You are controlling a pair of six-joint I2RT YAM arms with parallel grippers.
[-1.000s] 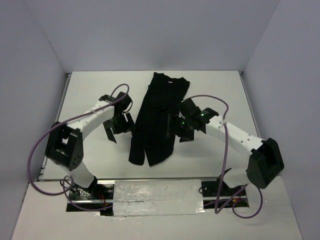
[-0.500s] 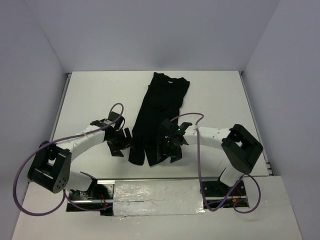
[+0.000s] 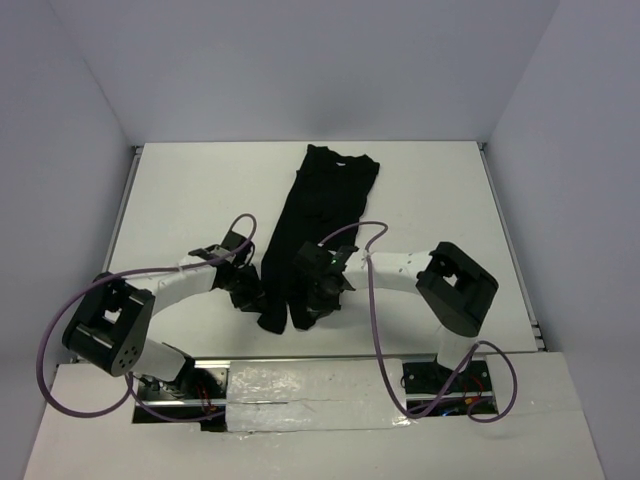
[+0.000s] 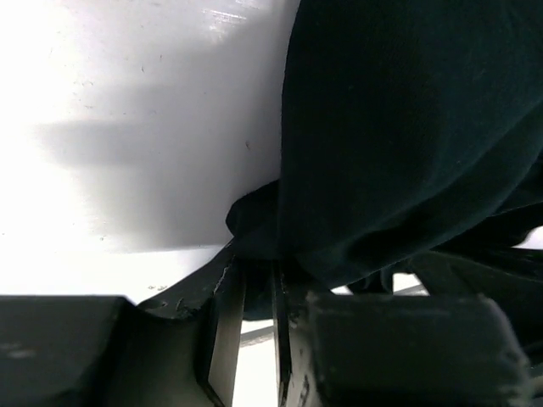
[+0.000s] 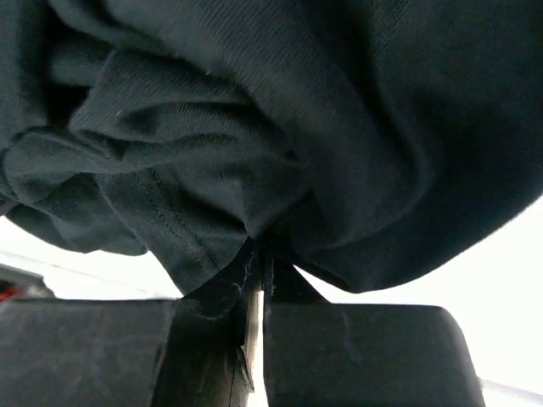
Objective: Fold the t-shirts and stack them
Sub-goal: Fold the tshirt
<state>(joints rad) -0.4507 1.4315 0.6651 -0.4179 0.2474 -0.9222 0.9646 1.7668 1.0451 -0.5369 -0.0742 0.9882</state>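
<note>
**Task status**

We read the left end effector point(image 3: 250, 295) as clamped on the near left corner of the hem. In the left wrist view its fingers stand almost together with a bunch of dark cloth drawn in at their tips.

The black short-sleeved soft-cloth t-shirt point(image 3: 325, 200) lies on the flat white bench point(image 3: 190, 180) as one long narrow strip. Its collar end is at the far middle and its hem is toward the near edge. We judge the lengthwise fold to be in place, because the sides appear turned in.

The right end effector point(image 3: 322, 290) is pinched on the near right corner of the hem. In the right wrist view its fingers meet with gathered, stitched cloth caught between them.

Both near corners are gripped, so we judge the crosswise fold to be the step in hand. It is not yet made, as the strip lies at full length. Stacking is also left.

**Count**

- T-shirts: one
- Arms: two
- End effectors: two
- Benches: one
</note>
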